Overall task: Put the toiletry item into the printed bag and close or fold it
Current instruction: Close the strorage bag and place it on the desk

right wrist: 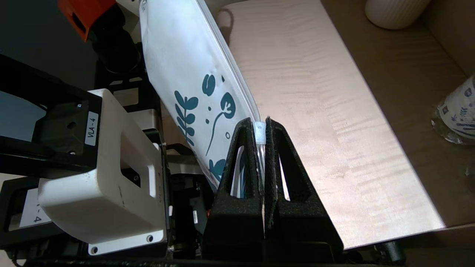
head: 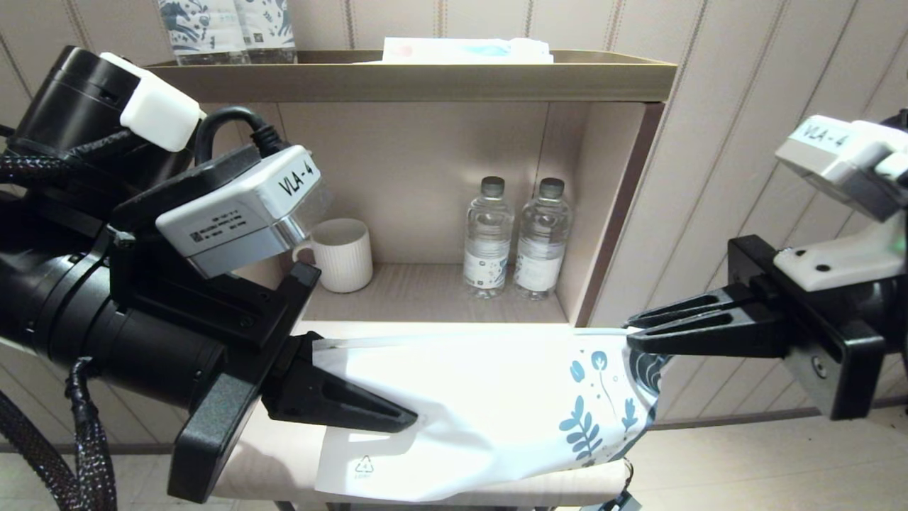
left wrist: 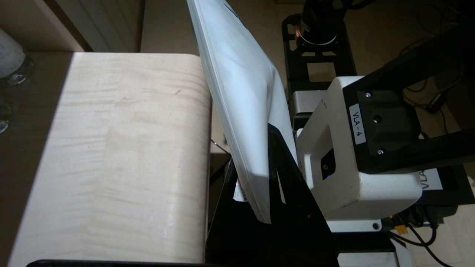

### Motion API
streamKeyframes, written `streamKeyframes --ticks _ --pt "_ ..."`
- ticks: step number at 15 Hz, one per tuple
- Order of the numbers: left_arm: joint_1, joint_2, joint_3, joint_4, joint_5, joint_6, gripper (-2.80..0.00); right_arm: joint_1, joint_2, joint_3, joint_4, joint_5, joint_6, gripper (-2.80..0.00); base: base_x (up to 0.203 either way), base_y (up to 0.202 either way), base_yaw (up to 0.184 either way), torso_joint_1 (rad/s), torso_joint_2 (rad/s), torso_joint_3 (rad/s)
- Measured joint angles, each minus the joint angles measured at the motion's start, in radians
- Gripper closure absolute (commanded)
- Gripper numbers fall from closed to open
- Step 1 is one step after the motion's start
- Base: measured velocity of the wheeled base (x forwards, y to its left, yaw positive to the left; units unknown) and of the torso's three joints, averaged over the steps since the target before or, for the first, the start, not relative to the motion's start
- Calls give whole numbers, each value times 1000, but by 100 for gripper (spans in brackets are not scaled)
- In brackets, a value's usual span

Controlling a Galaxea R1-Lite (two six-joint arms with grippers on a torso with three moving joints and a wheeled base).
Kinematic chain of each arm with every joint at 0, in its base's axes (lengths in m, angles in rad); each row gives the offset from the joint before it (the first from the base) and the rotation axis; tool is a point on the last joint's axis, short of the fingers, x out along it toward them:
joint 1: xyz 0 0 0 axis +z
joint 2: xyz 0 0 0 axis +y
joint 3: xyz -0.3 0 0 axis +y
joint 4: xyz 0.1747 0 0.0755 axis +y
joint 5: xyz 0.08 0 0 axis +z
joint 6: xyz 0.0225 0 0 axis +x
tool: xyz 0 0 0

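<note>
The printed bag [head: 496, 397] hangs stretched between my two grippers, just above the pale wooden ledge [head: 262, 461]. It is white with dark blue leaves and flowers at its right end. My left gripper [head: 404, 422] is shut on the bag's plain white end [left wrist: 237, 92], one black finger on each face. My right gripper [head: 630, 333] is shut on the top corner of the printed end [right wrist: 185, 85], where the small white zip slider [right wrist: 261, 132] sits between its fingertips [right wrist: 243, 128]. The toiletry item is not in view.
In the cubby behind the ledge stand a white ribbed cup [head: 344, 254] and two water bottles [head: 488, 238]. On the shelf top are upright blue-patterned packages [head: 227, 28] and a flat white packet [head: 464, 50]. The cubby's side wall [head: 610, 213] stands to the right.
</note>
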Motion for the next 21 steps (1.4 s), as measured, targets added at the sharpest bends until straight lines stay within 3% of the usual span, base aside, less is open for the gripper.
streamKeyframes --ticks 7,13,14,21 --pt "0 -1 3 -8 0 -1 0 -76 -17 40 -7 21 0 0 0 0 0 0 0 0" --pt "0 -2 4 -7 0 -7 0 -77 -24 39 -8 19 4 0 0 0 0 0 0 0" --pt "0 -3 5 -7 0 -8 0 -77 -24 39 -8 15 5 -280 0 0 0 0 0 0" --pt "0 -3 7 -6 0 -6 0 -76 -25 46 -11 14 1 -280 0 0 0 0 0 0"
